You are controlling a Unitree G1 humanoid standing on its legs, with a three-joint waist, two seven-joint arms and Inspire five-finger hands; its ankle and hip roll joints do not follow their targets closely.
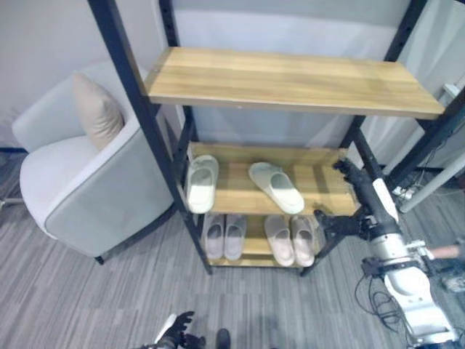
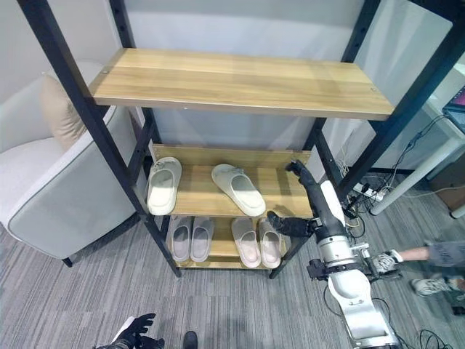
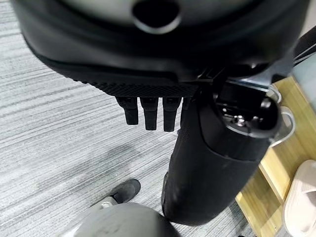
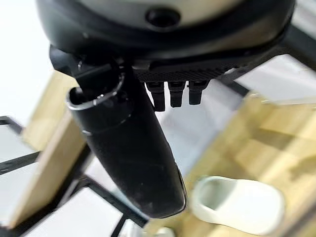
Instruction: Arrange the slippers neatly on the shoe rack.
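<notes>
Left robot hand [image 2: 134, 331]: low by the floor, near side, fingers relaxed, empty.
Left cream slipper [image 1: 201, 182]: middle shelf [image 1: 327, 198], long axis near-to-far, toe near.
Right cream slipper [image 1: 277, 186]: same shelf, skewed, toe near-right, heel far-left.
Right robot hand [image 2: 304, 177]: at the shelf's right end, fingers straight, empty.
Step advice: judged, turn the skewed slipper parallel beside its mate.
Bottom shelf: two grey pairs [image 1: 259, 238], aligned.

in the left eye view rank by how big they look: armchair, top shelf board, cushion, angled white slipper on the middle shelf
1. armchair and top shelf board: alike, unsure
2. cushion
3. angled white slipper
</notes>
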